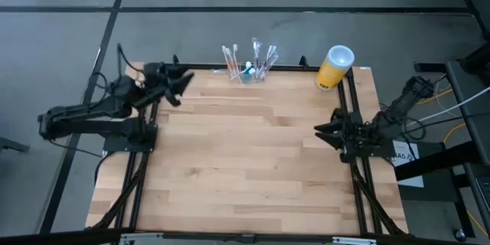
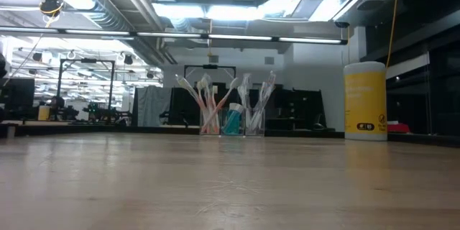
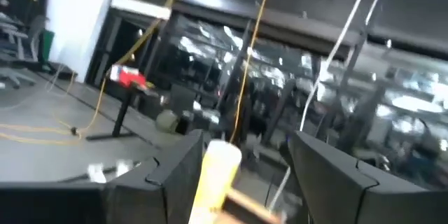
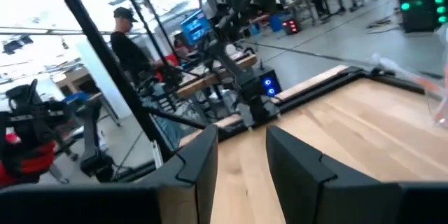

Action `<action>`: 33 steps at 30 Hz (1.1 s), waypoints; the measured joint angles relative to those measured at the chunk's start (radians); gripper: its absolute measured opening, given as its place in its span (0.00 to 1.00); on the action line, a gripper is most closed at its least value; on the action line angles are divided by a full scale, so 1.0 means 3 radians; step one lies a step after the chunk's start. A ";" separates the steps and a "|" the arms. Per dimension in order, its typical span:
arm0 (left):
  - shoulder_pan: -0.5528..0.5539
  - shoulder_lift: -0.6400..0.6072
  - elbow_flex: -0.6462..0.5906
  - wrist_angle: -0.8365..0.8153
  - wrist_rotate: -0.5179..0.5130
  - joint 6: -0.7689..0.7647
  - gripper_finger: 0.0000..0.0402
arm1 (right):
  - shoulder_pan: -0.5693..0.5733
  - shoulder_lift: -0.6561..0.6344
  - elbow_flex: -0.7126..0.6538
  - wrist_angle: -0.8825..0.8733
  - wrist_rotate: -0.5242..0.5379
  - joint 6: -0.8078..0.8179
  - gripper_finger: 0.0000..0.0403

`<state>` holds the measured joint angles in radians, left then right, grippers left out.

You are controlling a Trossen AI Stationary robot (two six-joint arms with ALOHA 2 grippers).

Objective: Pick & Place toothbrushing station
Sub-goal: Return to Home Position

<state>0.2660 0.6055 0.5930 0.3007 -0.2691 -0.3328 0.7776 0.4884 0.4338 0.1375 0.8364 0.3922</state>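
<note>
Left gripper (image 1: 184, 88) is hovering empty, its fingers spread, to the left of the toothbrushing station (image 1: 249, 73) and at about the same depth. The station is standing upright at the middle of the wooden table's (image 1: 253, 168) far edge, with several toothbrushes (image 2: 210, 104) leaning out of it and something teal (image 2: 232, 121) inside. Its clear walls are proving hard to make out from above and only faintly traceable in the low view. Right gripper (image 1: 320, 133) is waiting well to the right of the station and nearer the camera side, at the table's right rail, its fingers parted around nothing. A yellow cylinder (image 1: 334, 67) with a white top is standing to the right of the station on the same far edge. In the left wrist view it is showing blurred between the fingers, its base cut off. Neither gripper is showing clearly in the low view.
</note>
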 joint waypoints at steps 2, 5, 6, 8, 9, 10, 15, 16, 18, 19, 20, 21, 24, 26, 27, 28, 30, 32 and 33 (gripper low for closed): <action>-0.0235 0.0006 -0.0156 0.0109 -0.0113 0.0094 0.53 | -0.0098 -0.0203 -0.0319 0.0166 -0.0153 -0.0025 0.31; -0.0494 0.0026 -0.0358 0.0355 -0.0117 0.0314 0.52 | -0.0234 -0.0491 -0.0693 0.0293 -0.0432 -0.0039 0.31; -0.0551 0.0024 -0.0424 0.0448 -0.0098 0.0373 0.52 | -0.0269 -0.0580 -0.0786 0.0303 -0.0519 -0.0060 0.31; -0.0588 0.0022 -0.0571 0.0563 0.0003 0.0438 0.52 | -0.0374 -0.0738 -0.0961 0.0317 -0.0686 -0.0127 0.31; -0.0584 0.0022 -0.0638 0.0598 0.0107 0.0446 0.51 | -0.0430 -0.0789 -0.1033 0.0316 -0.0776 -0.0161 0.31; -0.0565 0.0023 -0.0710 0.0643 0.0219 0.0444 0.51 | -0.0489 -0.0852 -0.1109 0.0312 -0.0885 -0.0208 0.31; -0.0345 -0.0009 -0.1018 0.0932 0.0814 0.0462 0.51 | -0.0854 -0.1062 -0.1354 0.0313 -0.1378 -0.0543 0.31; -0.0272 -0.0022 -0.1063 0.0961 0.0912 0.0495 0.51 | -0.0941 -0.1092 -0.1390 0.0312 -0.1502 -0.0598 0.31; -0.0097 -0.0076 -0.1165 0.1059 0.1069 0.0556 0.51 | -0.1111 -0.1128 -0.1397 0.0203 -0.1743 -0.0726 0.31; 0.0002 -0.0111 -0.1219 0.1099 0.1150 0.0575 0.51 | -0.1196 -0.1139 -0.1396 0.0146 -0.1833 -0.0796 0.31; 0.0107 -0.0146 -0.1270 0.1111 0.1214 0.0596 0.51 | -0.1280 -0.1150 -0.1397 0.0091 -0.1917 -0.0860 0.31; 0.0209 -0.0184 -0.1328 0.1118 0.1274 0.0599 0.51 | -0.1366 -0.1160 -0.1396 0.0036 -0.1991 -0.0914 0.31; 0.0525 -0.0338 -0.1541 0.1222 0.1454 0.0556 0.51 | -0.1613 -0.1167 -0.1396 -0.0202 -0.2140 -0.0964 0.31; 0.0731 -0.0472 -0.1683 0.1298 0.1584 0.0505 0.51 | -0.1750 -0.1168 -0.1396 -0.0311 -0.2204 -0.0946 0.31; 0.0828 -0.0547 -0.1760 0.1333 0.1640 0.0464 0.51 | -0.1812 -0.1168 -0.1396 -0.0322 -0.2268 -0.0930 0.31; 0.0918 -0.0608 -0.1822 0.1351 0.1729 0.0450 0.51 | -0.1872 -0.1169 -0.1396 -0.0315 -0.2334 -0.0911 0.31; 0.1081 -0.0743 -0.1944 0.1386 0.1862 0.0372 0.51 | -0.1979 -0.1171 -0.1396 -0.0319 -0.2453 -0.0852 0.31; 0.1233 -0.0868 -0.1947 0.1228 0.2011 0.0344 0.51 | -0.2077 -0.1171 -0.1396 -0.0375 -0.2535 -0.0775 0.31; 0.1294 -0.0915 -0.1947 0.1170 0.2093 0.0337 0.51 | -0.2118 -0.1171 -0.1396 -0.0400 -0.2572 -0.0740 0.31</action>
<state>0.6543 0.3310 0.0090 0.6518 0.3589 -0.2319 0.1422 0.1371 0.0151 0.0175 0.0649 0.1703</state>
